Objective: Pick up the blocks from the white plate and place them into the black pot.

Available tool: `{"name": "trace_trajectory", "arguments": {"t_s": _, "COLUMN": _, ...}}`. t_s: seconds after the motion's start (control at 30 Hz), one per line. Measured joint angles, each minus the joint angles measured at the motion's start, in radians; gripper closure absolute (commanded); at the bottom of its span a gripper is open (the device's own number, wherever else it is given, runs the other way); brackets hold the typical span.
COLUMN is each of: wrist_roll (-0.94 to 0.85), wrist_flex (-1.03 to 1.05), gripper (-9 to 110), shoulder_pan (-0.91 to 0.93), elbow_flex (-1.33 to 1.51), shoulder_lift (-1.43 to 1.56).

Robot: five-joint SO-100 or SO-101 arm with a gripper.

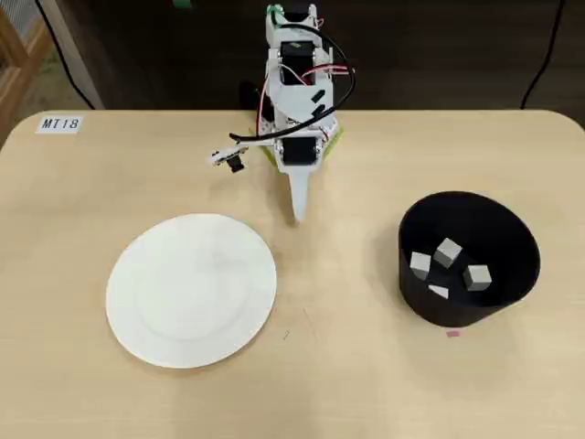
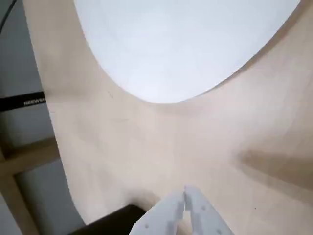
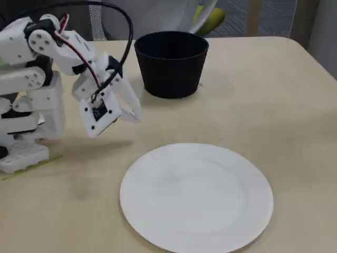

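Observation:
The white plate lies bare on the wooden table, left of centre in the overhead view; it also shows in the wrist view and the fixed view. The black pot stands at the right and holds several pale grey blocks. In the fixed view the pot stands at the back and its inside is hidden. My gripper is folded back near the arm's base, between plate and pot, above the table. Its white fingers are together and hold nothing.
A label reading "MT18" is stuck at the table's far left corner. The arm's base sits at the table's back edge. A small pink mark lies just in front of the pot.

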Motion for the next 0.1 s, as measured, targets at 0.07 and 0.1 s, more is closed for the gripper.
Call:
{"name": "trace_trajectory", "arguments": {"t_s": 0.07, "wrist_roll": 0.000, "wrist_flex": 0.000, "gripper": 104, "shoulder_pan": 0.000, "elbow_flex": 0.000, "shoulder_lift": 0.000}}
{"name": "trace_trajectory", "arguments": {"t_s": 0.1, "wrist_roll": 0.000, "wrist_flex": 0.000, "gripper": 104, "shoulder_pan": 0.000, "elbow_flex": 0.000, "shoulder_lift": 0.000}}
